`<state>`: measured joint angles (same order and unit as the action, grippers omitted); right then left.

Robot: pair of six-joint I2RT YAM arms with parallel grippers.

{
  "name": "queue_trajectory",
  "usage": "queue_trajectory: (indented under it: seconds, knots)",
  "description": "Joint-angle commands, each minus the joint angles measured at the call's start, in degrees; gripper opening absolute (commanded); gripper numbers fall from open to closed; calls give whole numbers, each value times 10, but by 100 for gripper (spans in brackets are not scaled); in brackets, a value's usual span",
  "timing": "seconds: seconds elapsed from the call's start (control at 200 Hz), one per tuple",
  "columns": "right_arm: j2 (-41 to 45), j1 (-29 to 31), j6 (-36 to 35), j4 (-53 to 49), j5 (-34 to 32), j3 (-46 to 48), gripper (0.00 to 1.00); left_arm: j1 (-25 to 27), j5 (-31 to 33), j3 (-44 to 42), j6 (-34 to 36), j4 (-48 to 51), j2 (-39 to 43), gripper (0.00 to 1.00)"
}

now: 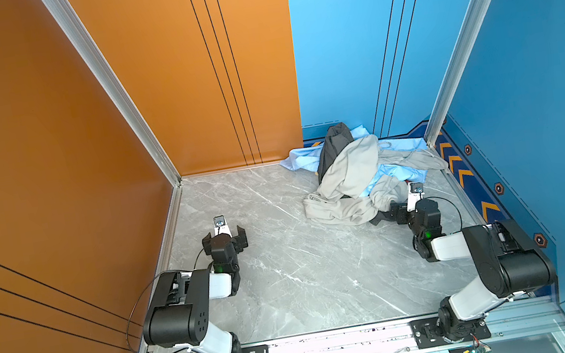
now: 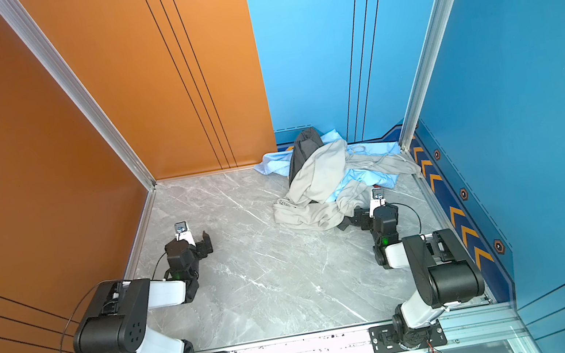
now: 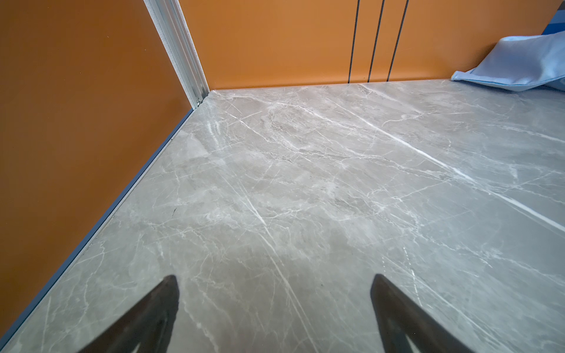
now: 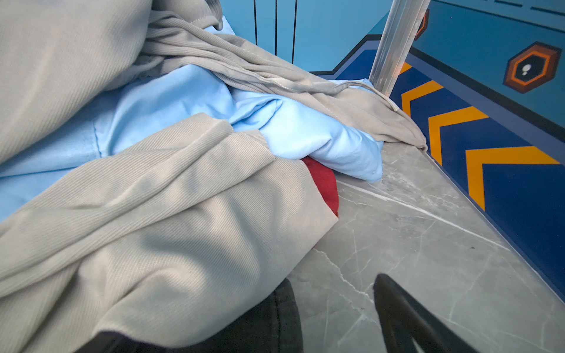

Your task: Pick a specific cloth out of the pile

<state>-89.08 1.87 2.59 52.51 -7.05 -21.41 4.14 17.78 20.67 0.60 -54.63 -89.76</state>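
The pile (image 1: 349, 174) of light grey, light blue and dark grey garments lies at the back right corner, also the pile (image 2: 320, 183). Only a small part of the dark red cloth (image 4: 324, 183) shows in the right wrist view, tucked under a light grey garment (image 4: 171, 220) and a light blue cloth (image 4: 305, 134). My right gripper (image 4: 276, 279) is open at the pile's near edge, low over the table. One finger (image 4: 397, 308) is over bare table; the other is hidden under grey and dark fabric. My left gripper (image 3: 275, 278) is open over bare table, far left of the pile (image 1: 225, 240).
The grey marble table (image 1: 308, 277) is walled by orange panels (image 1: 38, 147) on the left and blue panels (image 1: 544, 67) on the right. An aluminium post (image 4: 394, 45) stands in the corner just behind the pile. A light blue cloth corner (image 3: 519, 61) shows in the left wrist view.
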Motion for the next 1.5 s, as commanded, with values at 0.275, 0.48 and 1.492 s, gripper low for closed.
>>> queue_trajectory:
  seconds: [0.275,0.48,1.492]
  knots:
    - [4,-2,7,-6,2,-2,100,-12,-32,4,-7,1,0,98]
    - [4,-2,7,-6,2,0,99,-12,-31,5,-7,4,1,98]
    - [52,26,-9,8,-53,27,100,14,11,16,9,37,24,98]
